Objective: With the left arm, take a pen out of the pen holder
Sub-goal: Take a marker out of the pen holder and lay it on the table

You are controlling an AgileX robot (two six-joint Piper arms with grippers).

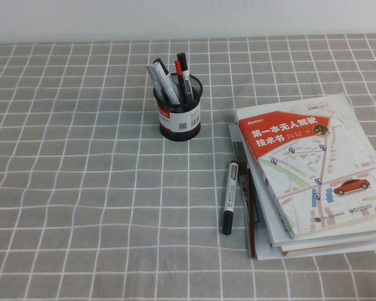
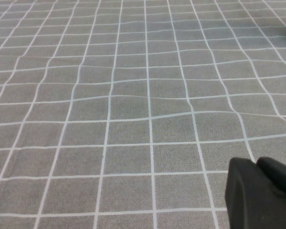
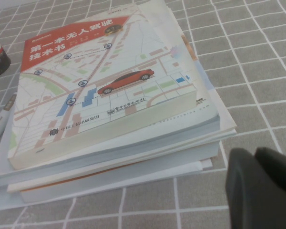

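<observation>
Black mesh pen holder (image 1: 178, 119) holds marker pens (image 1: 185, 80) near-upright, with open bench (image 1: 62, 188) to its left. The left gripper (image 2: 257, 164) hangs over bare bench, fingers together. The right gripper (image 3: 255, 155) is beside the stacked paperback books (image 3: 109, 86), fingers seemingly together.

There's a stack of books (image 1: 313, 182) at about 4 o'clock on the counter (image 1: 81, 207), and the top one has a red-and-white map cover with a little red car. A loose black-and-white marker (image 1: 229, 197) lies flat just beside it, at the stack's 9 o'clock. A grey checked cloth (image 1: 62, 125) covers the whole surface.

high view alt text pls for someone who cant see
A black mesh pen holder with markers stands on a grey checked tablecloth; to its right, a loose marker lies beside a stack of books. Out of frame, the left gripper hovers over the cloth, the right gripper by the books.
</observation>
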